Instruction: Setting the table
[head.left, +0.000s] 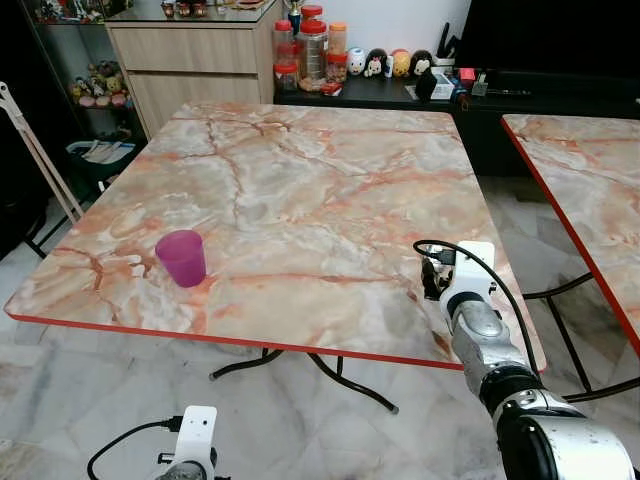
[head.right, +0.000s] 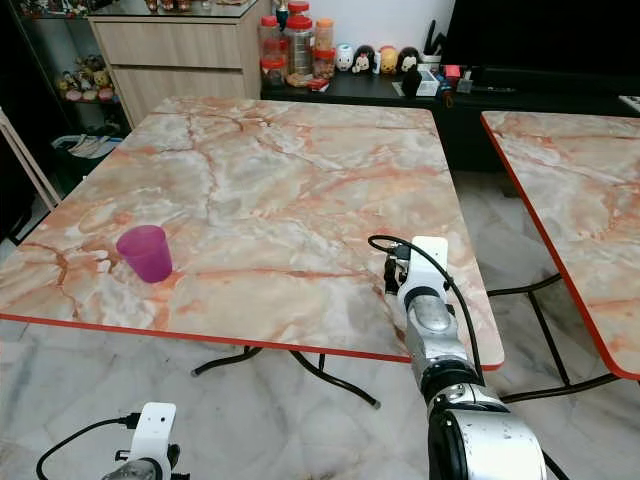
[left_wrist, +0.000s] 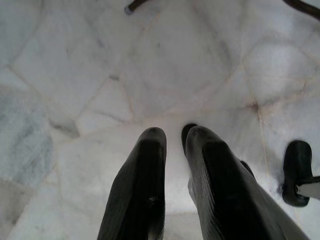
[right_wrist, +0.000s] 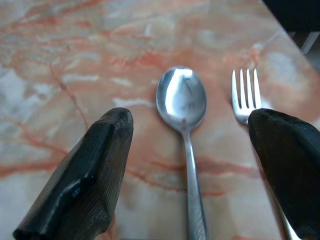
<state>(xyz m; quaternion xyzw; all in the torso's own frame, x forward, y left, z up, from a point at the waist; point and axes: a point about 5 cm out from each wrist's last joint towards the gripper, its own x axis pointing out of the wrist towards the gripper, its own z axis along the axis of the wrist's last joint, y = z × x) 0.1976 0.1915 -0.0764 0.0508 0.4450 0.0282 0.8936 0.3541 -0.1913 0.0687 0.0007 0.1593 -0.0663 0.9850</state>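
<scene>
The left claw (left_wrist: 175, 150) is held low over the pale marble floor (left_wrist: 165, 70), its two black fingers drawn almost together with nothing between them. The right claw (right_wrist: 192, 150) is seen at the near right part of the marble-patterned worktop (head.left: 300, 180), just inside its red front edge, with its fingers spread wide and released. Between those fingers, in the right wrist view, a silver spoon (right_wrist: 182, 115) is laid flat on the worktop with its bowl pointing away from the claw, untouched by either finger. Just beside the spoon a fork (right_wrist: 246, 97) is laid parallel to it, its tines also pointing away and its handle partly hidden behind one finger. Towards the near left corner of the worktop, well apart from the right claw, a purple cup (head.left: 181, 257) is stood upright. Beyond the worktop, a low dark shelf (head.left: 380, 92) carrying red-lidded jars (head.left: 312, 50) and small figurines (head.left: 390, 62) is seen against the wall, with a wooden cabinet (head.left: 190, 55) to its left. A second marble-patterned table (head.left: 590, 190) is seen at the right.
</scene>
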